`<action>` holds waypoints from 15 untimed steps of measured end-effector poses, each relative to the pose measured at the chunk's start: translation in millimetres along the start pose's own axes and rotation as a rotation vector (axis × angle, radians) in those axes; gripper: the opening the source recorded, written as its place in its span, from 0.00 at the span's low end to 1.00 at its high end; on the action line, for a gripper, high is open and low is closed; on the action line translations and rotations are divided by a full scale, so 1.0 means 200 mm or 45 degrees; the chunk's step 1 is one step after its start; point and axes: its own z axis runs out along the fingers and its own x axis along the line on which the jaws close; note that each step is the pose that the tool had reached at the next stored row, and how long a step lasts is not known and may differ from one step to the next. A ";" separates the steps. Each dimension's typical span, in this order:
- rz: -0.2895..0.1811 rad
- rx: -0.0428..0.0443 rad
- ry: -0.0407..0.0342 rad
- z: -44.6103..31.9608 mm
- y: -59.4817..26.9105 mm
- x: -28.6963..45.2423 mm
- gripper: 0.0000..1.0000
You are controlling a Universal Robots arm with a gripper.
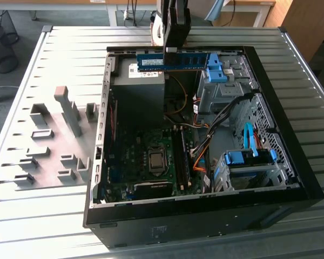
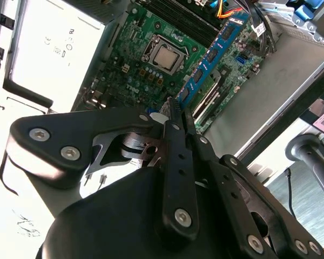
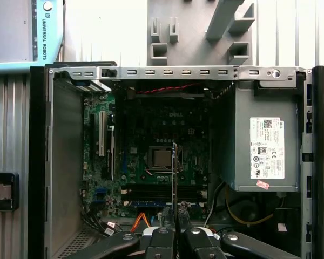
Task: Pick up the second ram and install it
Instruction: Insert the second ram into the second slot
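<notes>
A: Quick, where's your tool?

B: My tool (image 1: pixel 171 49) hangs above the open computer case (image 1: pixel 291 178), over the far end near the power supply (image 1: pixel 137 86). In the second wrist view my fingers (image 2: pixel 175 162) are pressed together on the middle of the stick.

A: So it's holding something?

B: Yes. Clamped tight on the second ram (image 1: pixel 173 60), the slim blue stick with black chips. It's held lengthwise and level, up in the air, just above the power supply's top edge, touching nothing but my tool.

A: Wrist views?

B: Second wrist view: the ram (image 2: pixel 213 56) runs away from my tool out over the motherboard (image 2: pixel 135 65), chips facing the camera. First wrist view: I see it edge-on, a thin dark line (image 3: pixel 175 178) rising from between my fingertips, in line with the CPU socket (image 3: pixel 161 158).

A: Anything in the slots?

B: The RAM slots (image 1: pixel 181 159) sit beside the CPU socket, toward the exterior view's right. The first wrist view shows a blue strip (image 3: pixel 148 204) lying along them; can't tell more.

A: Rest of the scene?

B: The case lies on its side on a slatted metal desk (image 1: pixel 54 216). A grey fixture block with posts (image 1: pixel 59 140) stands on the exterior view's left. Blue drive brackets (image 1: pixel 248 159) sit in the case, one showing right at the ram's end in the exterior view.
</notes>
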 end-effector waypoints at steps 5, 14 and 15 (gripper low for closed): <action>0.006 0.000 0.0000 0.001 0.000 0.000 0.14; 0.014 0.000 -0.0003 0.002 0.000 0.000 0.14; 0.015 0.000 -0.0003 0.002 0.000 0.000 0.14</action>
